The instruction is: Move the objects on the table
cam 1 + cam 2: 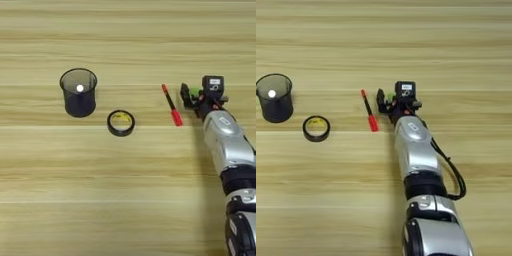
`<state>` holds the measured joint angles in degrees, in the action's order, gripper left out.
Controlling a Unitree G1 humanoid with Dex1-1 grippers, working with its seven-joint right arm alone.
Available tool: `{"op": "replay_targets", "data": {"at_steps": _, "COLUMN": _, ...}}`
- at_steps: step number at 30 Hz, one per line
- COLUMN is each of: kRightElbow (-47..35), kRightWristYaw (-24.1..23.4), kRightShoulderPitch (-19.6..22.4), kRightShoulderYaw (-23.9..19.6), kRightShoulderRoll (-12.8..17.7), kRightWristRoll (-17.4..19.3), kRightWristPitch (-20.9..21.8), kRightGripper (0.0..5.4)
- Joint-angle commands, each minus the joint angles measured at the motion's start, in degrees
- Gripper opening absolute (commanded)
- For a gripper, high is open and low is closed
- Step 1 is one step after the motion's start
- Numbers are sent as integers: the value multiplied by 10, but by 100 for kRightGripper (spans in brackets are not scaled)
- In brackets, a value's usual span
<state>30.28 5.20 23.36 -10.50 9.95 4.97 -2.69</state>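
Where the left eye view looks down on the counter (125, 200), the fingers (192, 95) at three o'clock seem to be opening around the green block (193, 93), the red marker (171, 105) just beside them, the tape ring (120, 123) near centre. In the right eye view, the mesh cup (275, 98) stands at nine o'clock, the silver forearm (415, 150) rising from six o'clock.

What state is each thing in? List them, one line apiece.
Cup: upright, open top, a white ball inside.
Tape ring: flat on the table, hole up, apart from the cup.
Red pen: lying flat, slanted, cap end nearer the robot.
Green block: between the fingers of the tool, mostly hidden.
Tool: opening around the green block, low over the table.
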Motion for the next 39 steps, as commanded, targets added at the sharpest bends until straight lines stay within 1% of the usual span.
{"op": "replay_targets", "data": {"at_steps": 1, "kRightElbow": -86, "kRightWristYaw": -1, "kRightShoulderPitch": 1, "kRightShoulderYaw": 13, "kRightShoulderRoll": -4, "kRightWristRoll": -4, "kRightWristPitch": 31, "kRightGripper": 417}}
{"op": "replay_targets", "data": {"at_steps": 3, "kRightElbow": -110, "kRightWristYaw": -2, "kRightShoulderPitch": -14, "kRightShoulderYaw": 18, "kRightShoulderRoll": -10, "kRightWristRoll": -5, "kRightWristPitch": 26, "kRightGripper": 465}}
{"op": "replay_targets", "data": {"at_steps": 4, "kRightElbow": -129, "kRightWristYaw": -1, "kRightShoulderPitch": -27, "kRightShoulderYaw": 22, "kRightShoulderRoll": -14, "kRightWristRoll": -3, "kRightWristPitch": 20, "kRightGripper": 479}}
{"op": "replay_targets", "data": {"at_steps": 6, "kRightElbow": -164, "kRightWristYaw": 5, "kRightShoulderPitch": -51, "kRightShoulderYaw": 32, "kRightShoulderRoll": -21, "kRightWristRoll": -2, "kRightWristPitch": 9, "kRightGripper": 495}}
{"op": "replay_targets", "data": {"at_steps": 7, "kRightElbow": -178, "kRightWristYaw": 8, "kRightShoulderPitch": -60, "kRightShoulderYaw": 39, "kRightShoulderRoll": -23, "kRightWristRoll": -3, "kRightWristPitch": 4, "kRightGripper": 513}}
{"op": "replay_targets", "data": {"at_steps": 10, "kRightElbow": -194, "kRightWristYaw": 10, "kRightShoulderPitch": -75, "kRightShoulderYaw": 49, "kRightShoulderRoll": -27, "kRightWristRoll": -6, "kRightWristPitch": -9, "kRightGripper": 538}}
{"op": "replay_targets", "data": {"at_steps": 14, "kRightElbow": -205, "kRightWristYaw": 14, "kRightShoulderPitch": -90, "kRightShoulderYaw": 56, "kRightShoulderRoll": -31, "kRightWristRoll": -5, "kRightWristPitch": -23, "kRightGripper": 538}}
{"op": "replay_targets", "data": {"at_steps": 20, "kRightElbow": -187, "kRightWristYaw": 13, "kRightShoulderPitch": -87, "kRightShoulderYaw": 60, "kRightShoulderRoll": -34, "kRightWristRoll": -6, "kRightWristPitch": -33, "kRightGripper": 538}}
{"op": "replay_targets", "data": {"at_steps": 29, "kRightElbow": -157, "kRightWristYaw": 13, "kRightShoulderPitch": -81, "kRightShoulderYaw": 60, "kRightShoulderRoll": -36, "kRightWristRoll": -5, "kRightWristPitch": -34, "kRightGripper": 538}}
{"op": "replay_targets", "data": {"at_steps": 39, "kRightElbow": -154, "kRightWristYaw": 15, "kRightShoulderPitch": -81, "kRightShoulderYaw": 62, "kRightShoulderRoll": -37, "kRightWristRoll": -4, "kRightWristPitch": -35, "kRightGripper": 538}}
